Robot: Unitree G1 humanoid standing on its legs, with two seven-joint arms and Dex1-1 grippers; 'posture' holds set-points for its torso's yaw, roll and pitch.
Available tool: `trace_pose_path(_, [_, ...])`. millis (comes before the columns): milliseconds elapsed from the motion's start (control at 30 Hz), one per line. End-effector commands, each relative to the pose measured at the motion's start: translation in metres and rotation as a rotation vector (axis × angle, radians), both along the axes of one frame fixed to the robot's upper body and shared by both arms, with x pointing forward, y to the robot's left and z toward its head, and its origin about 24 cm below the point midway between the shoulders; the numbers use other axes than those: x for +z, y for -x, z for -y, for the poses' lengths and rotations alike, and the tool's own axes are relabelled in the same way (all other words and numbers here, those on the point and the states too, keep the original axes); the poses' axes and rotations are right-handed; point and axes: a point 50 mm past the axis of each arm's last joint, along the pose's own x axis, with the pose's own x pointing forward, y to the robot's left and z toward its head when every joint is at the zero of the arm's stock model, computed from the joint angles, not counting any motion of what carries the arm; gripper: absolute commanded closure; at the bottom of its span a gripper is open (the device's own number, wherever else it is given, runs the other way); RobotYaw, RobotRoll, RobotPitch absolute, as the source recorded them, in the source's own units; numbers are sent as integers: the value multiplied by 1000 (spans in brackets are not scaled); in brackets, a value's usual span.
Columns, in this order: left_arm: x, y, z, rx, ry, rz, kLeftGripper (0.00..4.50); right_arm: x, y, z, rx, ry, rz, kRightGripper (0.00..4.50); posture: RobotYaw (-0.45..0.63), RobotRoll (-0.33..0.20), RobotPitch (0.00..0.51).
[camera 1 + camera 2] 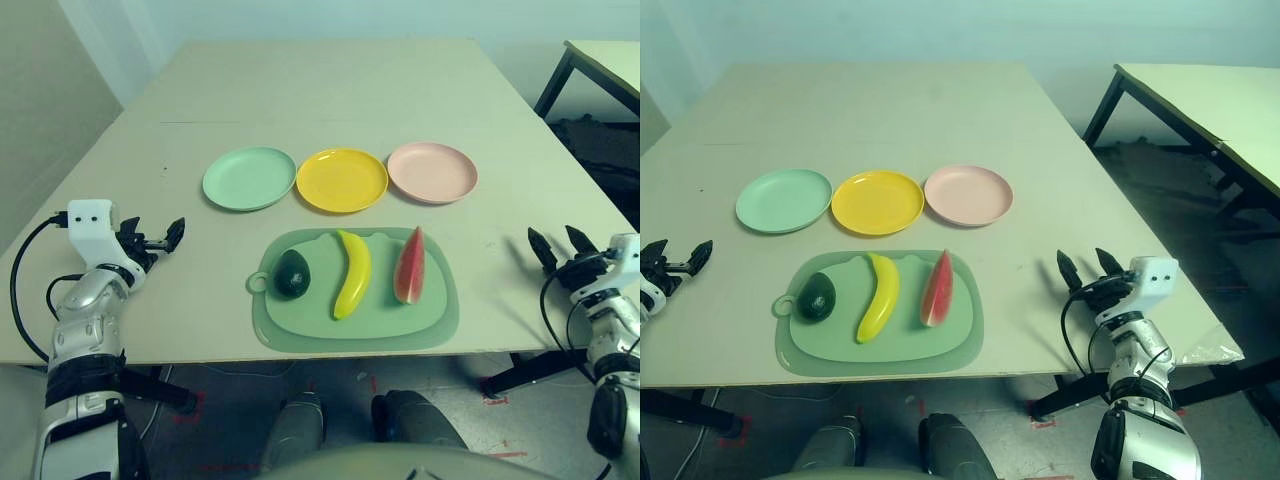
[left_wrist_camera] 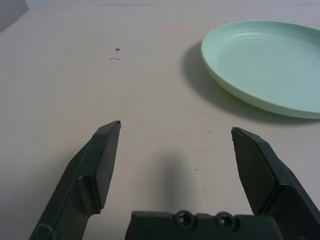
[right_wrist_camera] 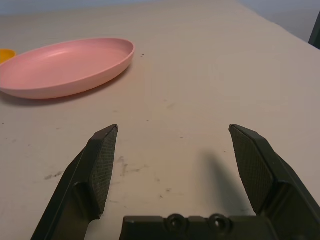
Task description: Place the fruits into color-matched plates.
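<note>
Three fruits, avocado (image 1: 292,273), banana (image 1: 351,272) and watermelon wedge (image 1: 409,266), lay on the cutting board (image 1: 300,325), near the green plate (image 1: 249,178), yellow plate (image 1: 342,180) and pink plate (image 1: 432,171); left gripper (image 1: 165,239) and right gripper (image 1: 556,247) rested spread and empty at the sides, apparently awaiting pickup.

Mint green plate (image 1: 249,178) ahead of the left gripper (image 1: 166,238), whose fingers are black on a white wrist. Bright yellow plate (image 1: 342,180) beside it, pale pink plate (image 1: 432,171) ahead of the black-fingered right gripper (image 1: 556,247). Between the grippers, a muted green cutting board (image 1: 300,320) carries a dark green avocado (image 1: 292,273), a yellow banana (image 1: 352,273), and a red watermelon wedge (image 1: 409,266) with green rind. The table (image 1: 330,90) is beige.
</note>
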Motion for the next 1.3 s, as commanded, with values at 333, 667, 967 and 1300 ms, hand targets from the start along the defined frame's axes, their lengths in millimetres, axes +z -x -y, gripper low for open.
trace_pose_path(333, [5,7,-5,24,8,13,0,1,1,6,-26,-11,-7,37,91,0,56])
trace_pose_path(667, [8,7,7,-57,73,66,0,11,11,30,-97,-10,-14,37,59,0,62])
trace_pose_path(967, [45,30,29,-733,50,-67,0,53,23,67,-81,227,-208,37,-12,0,96])
trace_pose_path(1300, [55,32,56,-1137,-29,-146,0,198,-10,-35,679,780,-20,37,-59,0,97])
